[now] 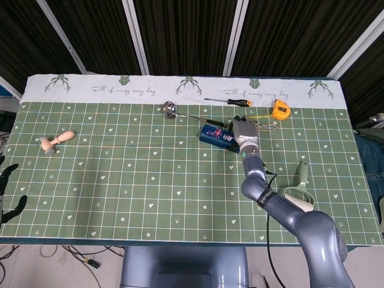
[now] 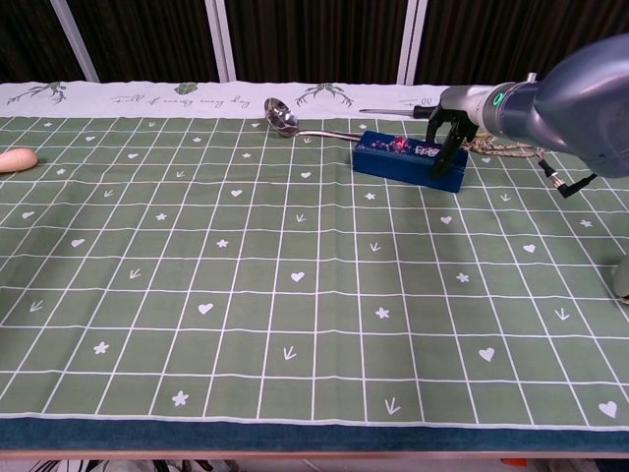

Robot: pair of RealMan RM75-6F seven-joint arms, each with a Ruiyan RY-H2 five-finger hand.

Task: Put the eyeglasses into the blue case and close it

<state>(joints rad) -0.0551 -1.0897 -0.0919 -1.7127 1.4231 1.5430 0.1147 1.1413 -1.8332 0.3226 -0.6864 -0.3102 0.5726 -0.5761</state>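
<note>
Head view: the blue case (image 1: pixel 216 135) sits on the far middle part of the green tabletop (image 1: pixel 150 180), closed as far as I can see, with the right hand (image 1: pixel 245 133) at its right end. A ladle (image 1: pixel 186 114), a screwdriver (image 1: pixel 228 101) and a yellow tape measure (image 1: pixel 279 110) lie near it, and a wooden mallet (image 1: pixel 56 142) is way off to the left. The left hand is barely at the left edge, can't tell its fingers.

Chest view: the right hand (image 2: pixel 454 126) has its fingers (image 2: pixel 450 155) curled down over the case's (image 2: pixel 398 159) right end, clamped on it. The case sits a bit skewed. No glasses visible.
</note>
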